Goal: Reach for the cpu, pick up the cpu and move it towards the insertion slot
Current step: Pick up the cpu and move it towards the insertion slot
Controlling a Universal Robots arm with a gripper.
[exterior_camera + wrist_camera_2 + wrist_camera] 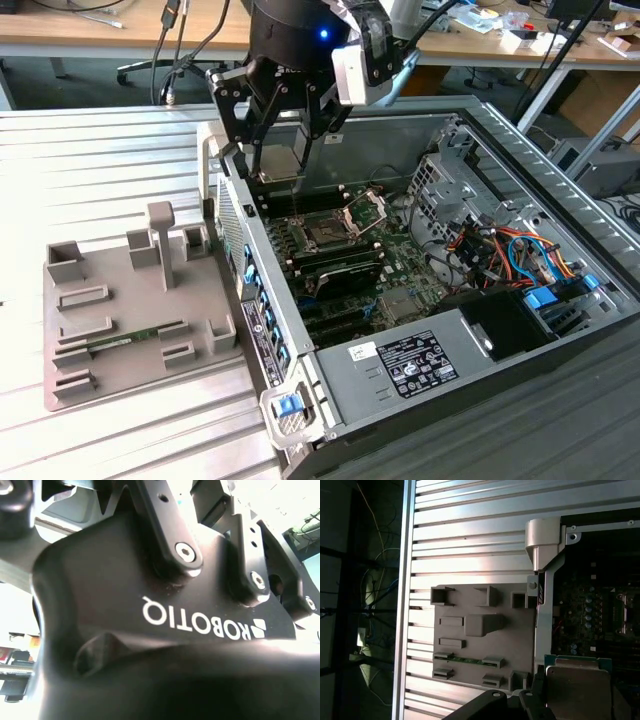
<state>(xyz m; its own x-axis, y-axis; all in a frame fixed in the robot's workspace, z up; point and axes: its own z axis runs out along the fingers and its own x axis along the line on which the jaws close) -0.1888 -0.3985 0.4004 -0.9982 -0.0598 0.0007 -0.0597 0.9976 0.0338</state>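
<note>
Exterior view: the reach and the pick-up look done. The gripper (279, 172) is about half open on the cpu (282, 160), which hangs flat btw the fingertips, clear of any surface. What is left, by my judgement, is the last part of the carry. The insertion slot (328, 233) lies lower than the tool and a bit to the exterior view's right of it, w/ its silver frame (366, 208) standing open, so the cpu is near the slot but not yet over it. The arm points approx. straight down into the open computer case (500, 150), just inside the case wall that faces the gray fixture tray (120, 330).

Second wrist view: the gripper's black housing is very close to the lens, and its finger links (170, 535) run away from it towards a bright background.

First wrist view: the cpu (577, 692) sits right at the tool – pale metal top w/ a green edge. Past the tool is the fixture tray (485, 630) on the ribbed metal table (470, 530), w/ a green memory stick (465, 660) lying in it. On the other side of the tool is the dark motherboard (585, 605).
</note>
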